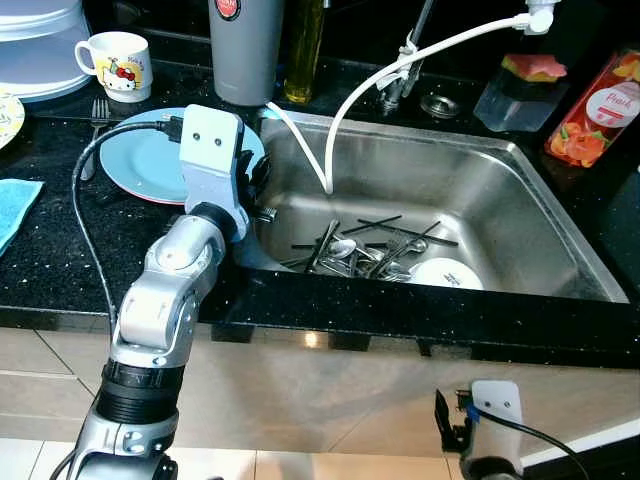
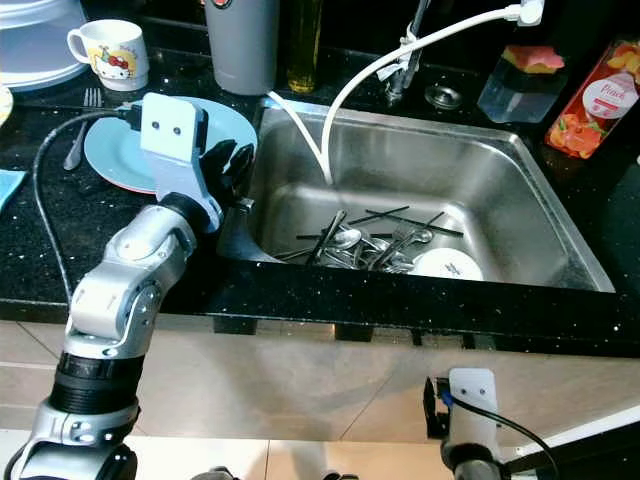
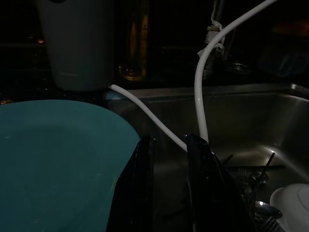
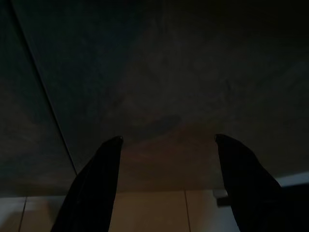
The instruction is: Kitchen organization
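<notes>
- Left gripper (image 3: 169,145): held at the left rim of the sink, between the plate and the basin; its two black fingers are set narrow, a thin gap between them, and nothing is gripped.
- Blue plate (image 1: 150,160): laid flat on the black counter (image 1: 50,260), just beside the gripper on its outer side; part of the plate is hidden by the wrist housing in the head views.
- White hose (image 1: 345,120): draped from the tap area down into the sink (image 1: 560,230), passing close past the fingertips (contact cannot be told). A snag is judged the nearest risk; if the hose is caught by a finger as the arm is moved, it could be dragged across the basin.
- Cutlery pile (image 1: 365,250): forks, spoons and dark chopsticks heaped loosely on the sink floor, with a white bowl (image 1: 447,273) touching the heap. A narrow grasp into such a tangle is judged likely to lift several pieces or to drop one.
- Plate edge: a sideways sweep of the wrist could push the plate toward the fork (image 1: 97,115) and mug (image 1: 118,64) behind it.
- Right gripper (image 4: 166,145): hung idle below counter level, fingers spread wide, empty.
</notes>
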Controlling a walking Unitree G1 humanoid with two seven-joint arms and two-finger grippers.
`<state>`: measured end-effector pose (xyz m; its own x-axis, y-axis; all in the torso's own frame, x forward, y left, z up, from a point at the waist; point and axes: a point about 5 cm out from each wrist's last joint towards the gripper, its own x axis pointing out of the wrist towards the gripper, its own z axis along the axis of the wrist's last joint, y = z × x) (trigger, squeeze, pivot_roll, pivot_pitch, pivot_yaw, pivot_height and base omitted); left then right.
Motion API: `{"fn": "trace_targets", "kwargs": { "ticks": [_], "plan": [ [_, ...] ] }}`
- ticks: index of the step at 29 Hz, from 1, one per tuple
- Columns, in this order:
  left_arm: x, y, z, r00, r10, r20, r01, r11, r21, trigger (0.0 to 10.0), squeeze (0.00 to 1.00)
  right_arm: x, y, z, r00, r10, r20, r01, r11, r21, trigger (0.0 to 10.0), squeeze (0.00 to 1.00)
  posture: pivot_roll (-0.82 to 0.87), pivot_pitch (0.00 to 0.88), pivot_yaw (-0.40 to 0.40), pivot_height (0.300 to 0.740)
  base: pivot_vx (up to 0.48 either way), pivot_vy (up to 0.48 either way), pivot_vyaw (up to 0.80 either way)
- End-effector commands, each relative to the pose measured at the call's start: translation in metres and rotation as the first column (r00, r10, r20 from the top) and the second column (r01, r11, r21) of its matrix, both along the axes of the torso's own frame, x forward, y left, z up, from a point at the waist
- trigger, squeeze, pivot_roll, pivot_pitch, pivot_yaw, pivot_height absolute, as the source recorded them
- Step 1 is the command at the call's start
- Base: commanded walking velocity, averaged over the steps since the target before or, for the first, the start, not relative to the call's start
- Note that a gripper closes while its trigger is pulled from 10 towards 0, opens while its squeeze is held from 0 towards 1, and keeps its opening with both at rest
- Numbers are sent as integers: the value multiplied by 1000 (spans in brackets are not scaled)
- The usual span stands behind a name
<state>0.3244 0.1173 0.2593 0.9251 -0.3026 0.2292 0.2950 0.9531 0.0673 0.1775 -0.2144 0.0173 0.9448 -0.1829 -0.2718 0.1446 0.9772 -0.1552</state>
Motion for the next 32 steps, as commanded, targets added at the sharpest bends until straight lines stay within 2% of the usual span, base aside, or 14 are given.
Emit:
{"fn": "trace_targets", "kwargs": {
  "ticks": [1, 4, 11, 19, 25, 32],
  "plan": [
    [1, -5, -3, 1000, -21, -9, 21, 1000, 12, 10000, 0, -9, -5, -1, 999, -39, -27, 39, 999, 2, 10000, 0, 167, 100, -91, 740, 0, 0, 0],
    [1, -6, -3, 1000, -29, -9, 29, 1000, 13, 10000, 0, -15, -1, 4, 999, -41, -27, 42, 999, 10, 10000, 0, 162, 97, -89, 740, 0, 0, 0],
    [2, -7, -3, 999, -31, -8, 31, 999, 12, 10000, 0, -13, 6, 9, 1000, -7, -28, 7, 1000, 13, 10000, 0, 165, 92, -95, 740, 0, 0, 0],
    [2, -5, -5, 1000, -24, -6, 24, 1000, 12, 10000, 0, -7, 8, 11, 988, 143, -54, -147, 986, -79, 10000, 0, 163, 83, -99, 740, 0, 0, 0],
    [3, -7, -5, 1000, -29, -6, 29, 1000, 11, 10000, 0, -4, 4, 9, 989, 133, -71, -139, 987, -84, 10000, 0, 163, 85, -97, 740, 0, 0, 0],
    [3, -5, -5, 1000, -26, -6, 26, 1000, 14, 10000, 0, -9, -1, 0, 990, 88, -114, -96, 993, -62, 10000, 0, 162, 94, -91, 740, 0, 0, 0]
  ]
}}
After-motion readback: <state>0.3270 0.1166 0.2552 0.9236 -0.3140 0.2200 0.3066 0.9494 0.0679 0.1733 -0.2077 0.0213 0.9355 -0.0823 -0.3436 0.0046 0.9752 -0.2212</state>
